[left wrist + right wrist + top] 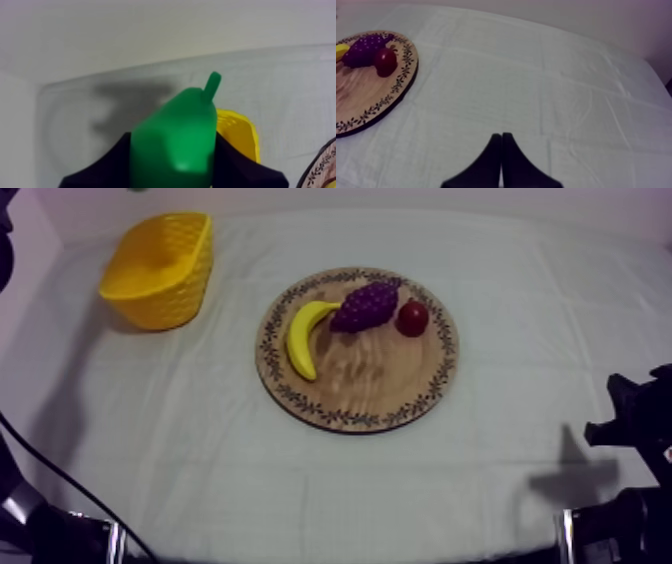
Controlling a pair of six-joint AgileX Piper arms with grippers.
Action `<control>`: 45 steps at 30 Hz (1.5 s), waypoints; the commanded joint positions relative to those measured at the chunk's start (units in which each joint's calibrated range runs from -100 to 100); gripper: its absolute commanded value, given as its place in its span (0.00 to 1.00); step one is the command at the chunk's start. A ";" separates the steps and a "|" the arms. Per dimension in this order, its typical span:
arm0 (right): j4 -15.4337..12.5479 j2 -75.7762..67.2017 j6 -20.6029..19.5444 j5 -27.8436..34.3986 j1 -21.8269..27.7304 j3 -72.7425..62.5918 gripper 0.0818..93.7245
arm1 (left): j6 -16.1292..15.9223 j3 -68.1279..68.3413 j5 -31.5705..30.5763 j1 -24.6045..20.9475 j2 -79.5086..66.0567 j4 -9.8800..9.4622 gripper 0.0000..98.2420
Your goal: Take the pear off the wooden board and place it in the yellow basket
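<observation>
At upper left of the top view stands the basket [160, 268]: left claw [172, 150], gripping the pear [175, 125], should centre over it before releasing; right claw [501, 137] closed, empty.

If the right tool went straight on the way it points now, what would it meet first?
Probably nothing: the right tool, shut into a wedge, points across bare cloth toward its far edge. The wooden board lies well off to one side of that line, though depth is unclear.

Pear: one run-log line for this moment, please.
pear gripped in left pincer | not yet in basket | right pincer shut, empty
</observation>
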 commanded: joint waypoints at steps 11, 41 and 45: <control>-0.01 0.01 -0.01 0.04 0.00 0.03 0.00 | 2.65 16.96 -8.94 -0.42 1.69 3.69 0.35; -0.01 0.01 -0.01 0.04 0.00 0.03 0.00 | 3.11 23.94 -14.92 -2.08 5.13 8.14 0.66; -0.01 0.01 -0.01 0.04 0.00 0.03 0.00 | 2.74 26.77 -16.54 -2.43 3.66 8.58 0.64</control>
